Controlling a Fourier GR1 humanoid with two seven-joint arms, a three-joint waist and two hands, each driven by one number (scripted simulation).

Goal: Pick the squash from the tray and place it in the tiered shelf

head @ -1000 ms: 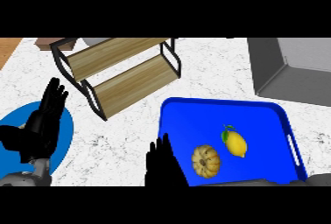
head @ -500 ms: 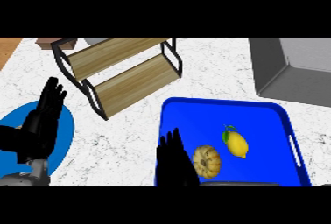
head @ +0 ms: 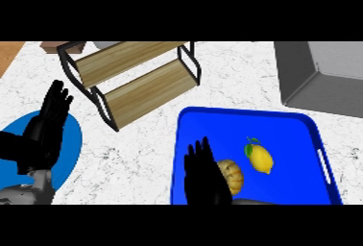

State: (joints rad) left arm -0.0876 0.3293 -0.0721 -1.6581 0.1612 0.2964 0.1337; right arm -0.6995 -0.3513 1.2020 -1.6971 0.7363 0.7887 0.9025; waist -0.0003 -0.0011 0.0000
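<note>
Since the look a second before, the right hand (head: 205, 175) had slid rightward across the blue tray (head: 212, 120), from the tray's left edge to just beside the squash (head: 231, 176); its dark fingers stood straight and together, clasping nothing, their tips pointing up the tray; from where I stood its edge seemed to touch or overlap the squash's left side, though I could not say for certain that they met. The squash sat low in the tray near the front rim, with the lemon (head: 260, 158) close on its right (near enough to worry about); the left hand (head: 44, 129) rested open at the left, over the blue plate (head: 71, 144), fingers up and holding nothing.

What troubled me was the approach; the hand came at the squash side-on with flat fingers, and if it pressed further before curling, I judged it could shove the squash into the lemon and send both rolling; a round, ribbed squash would likely turn under a lopsided clasp, so a closing that caught only its left half might squeeze it out toward the tray's front wall; the tiered shelf (head: 138, 81) stood well apart at the upper left, so a poor hold would have a long carry in which to slip.
</note>
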